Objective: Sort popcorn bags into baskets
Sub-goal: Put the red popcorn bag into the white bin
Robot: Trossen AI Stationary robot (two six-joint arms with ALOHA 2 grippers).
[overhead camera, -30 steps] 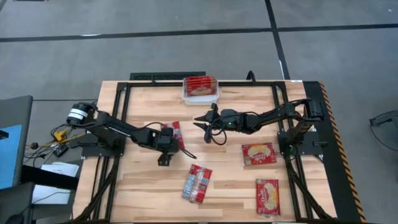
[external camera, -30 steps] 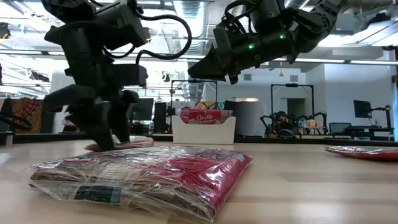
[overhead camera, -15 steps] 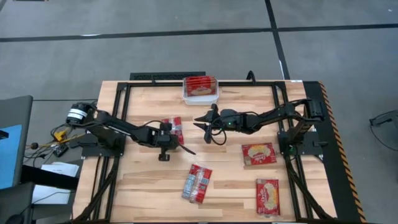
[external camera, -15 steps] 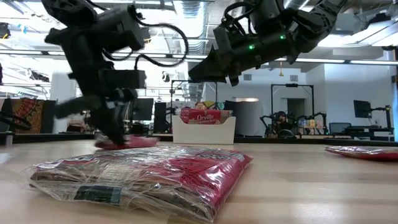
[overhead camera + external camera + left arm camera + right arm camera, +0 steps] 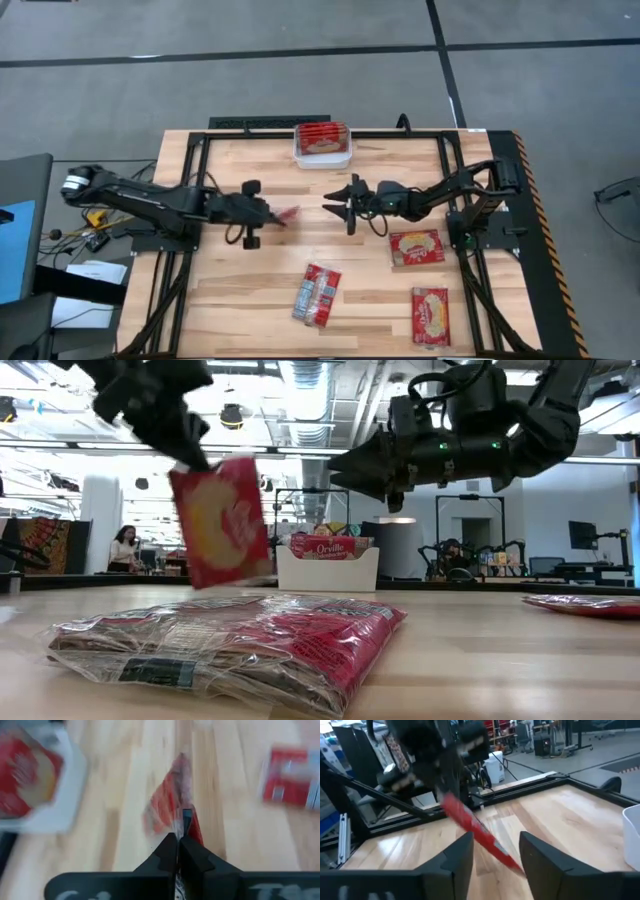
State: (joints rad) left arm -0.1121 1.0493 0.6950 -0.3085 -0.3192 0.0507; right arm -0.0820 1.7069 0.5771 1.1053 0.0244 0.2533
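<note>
Above the table, the left tool [image 5: 268, 213] pinches a popcorn bag [image 5: 286, 214].

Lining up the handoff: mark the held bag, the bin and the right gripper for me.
Held bag [image 5: 222, 520]: low view, middle of its pale oval face.
Bin [image 5: 322, 157]: high view, near rim.
Right gripper [image 5: 333, 203]: high view, gap between its open fingertips.

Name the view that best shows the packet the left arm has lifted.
The low view: the popcorn bag hangs face-on, clear of the table. The high view shows it edge-on, as does the left wrist view, blurred; in the right wrist view it is a red streak.
</note>
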